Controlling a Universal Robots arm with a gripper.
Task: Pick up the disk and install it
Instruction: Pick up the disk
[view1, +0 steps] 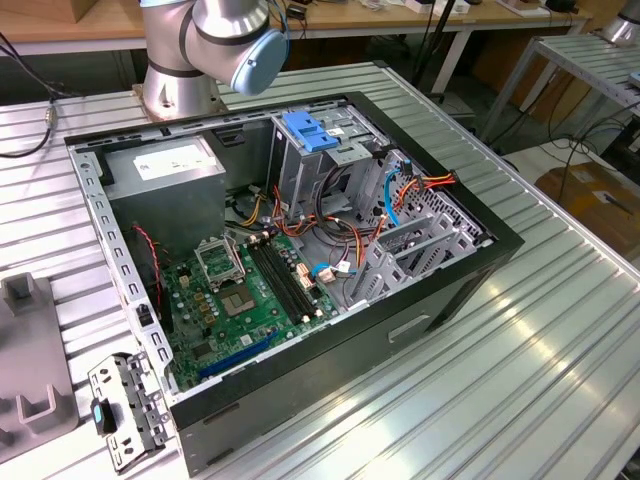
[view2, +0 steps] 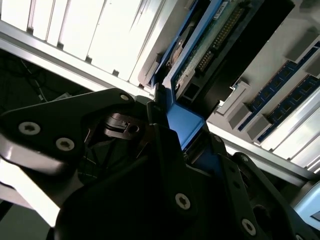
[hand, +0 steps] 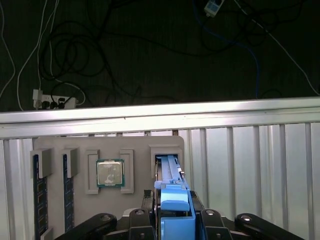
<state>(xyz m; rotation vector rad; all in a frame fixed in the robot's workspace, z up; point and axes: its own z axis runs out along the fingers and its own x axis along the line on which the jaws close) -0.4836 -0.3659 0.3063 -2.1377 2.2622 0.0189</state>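
**Gripper clamped on the disk's blue end at the holder slot**

In the first wrist view the gripper (hand: 174, 206) has its black fingers (hand: 140, 220) pressed against either side of the disk's rounded blue end, gripping it. The disk (hand: 169, 170) stands on edge. Its long axis runs straight away from the gripper, with the blue end nearest and the far end inside a slot of the grey holder (hand: 135, 142). Neighbouring pockets of the holder contain a processor chip (hand: 110, 173) and memory modules (hand: 40, 192). The holder lies on the ribbed aluminium table (hand: 250, 165). Past the table's edge, a power strip (hand: 52, 102) lies among cables on the dark floor. In the exterior view the open computer case (view1: 440, 300) contains a motherboard (view1: 250, 300) and a grey drive cage (view1: 300, 185) topped by a blue latch plate (view1: 308, 132).
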